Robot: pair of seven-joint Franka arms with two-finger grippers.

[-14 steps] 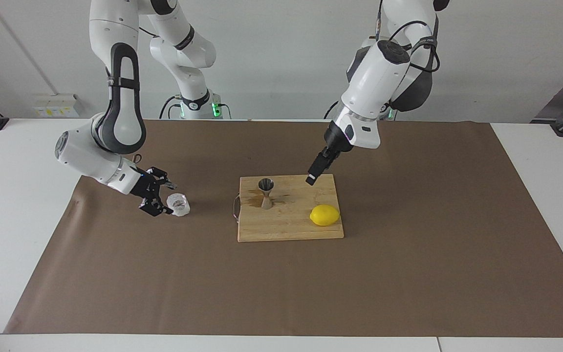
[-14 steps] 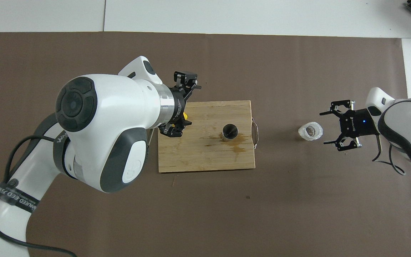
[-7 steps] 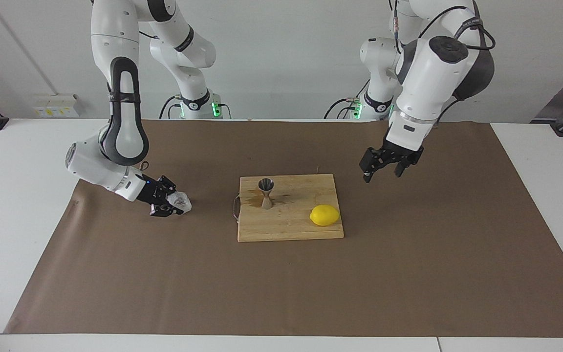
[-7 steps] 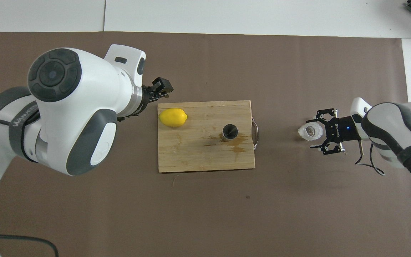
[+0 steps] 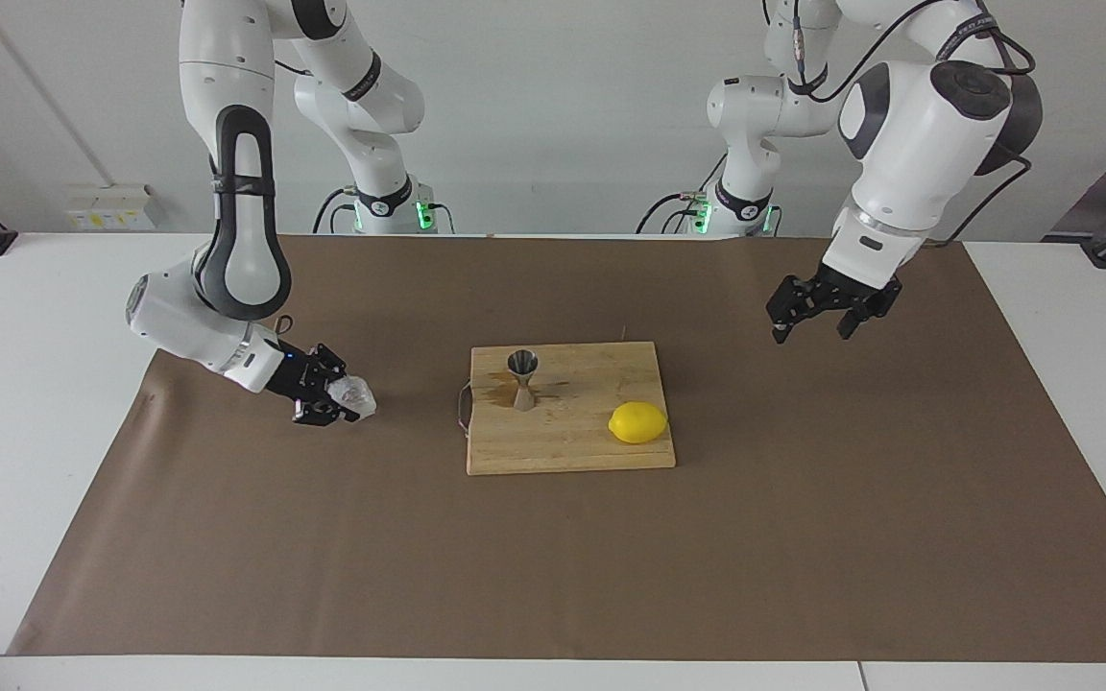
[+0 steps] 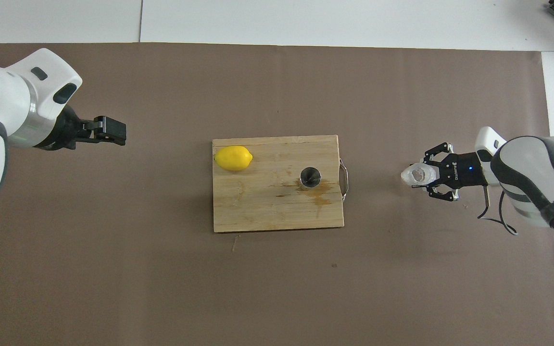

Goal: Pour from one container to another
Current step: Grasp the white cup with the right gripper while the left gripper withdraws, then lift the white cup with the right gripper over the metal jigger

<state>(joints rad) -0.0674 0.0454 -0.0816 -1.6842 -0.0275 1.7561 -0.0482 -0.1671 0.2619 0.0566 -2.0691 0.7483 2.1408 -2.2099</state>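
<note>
Your right gripper (image 5: pixel 337 400) just clamped onto the glass cup (image 5: pixel 355 394); carry it to the jigger (image 5: pixel 522 377) next. Your left gripper (image 5: pixel 812 320), jaws spread, has pulled off the board (image 5: pixel 567 451).

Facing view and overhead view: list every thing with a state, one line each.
Glass cup: gripped, tilted, at the paper's right-arm end.
Right hand: shut on the glass cup.
Left hand: open, empty, over bare brown paper.
Steel jigger: upright on the cutting board.
Lemon: lying on the board.
Cutting board: flat, stained around the jigger.
</note>
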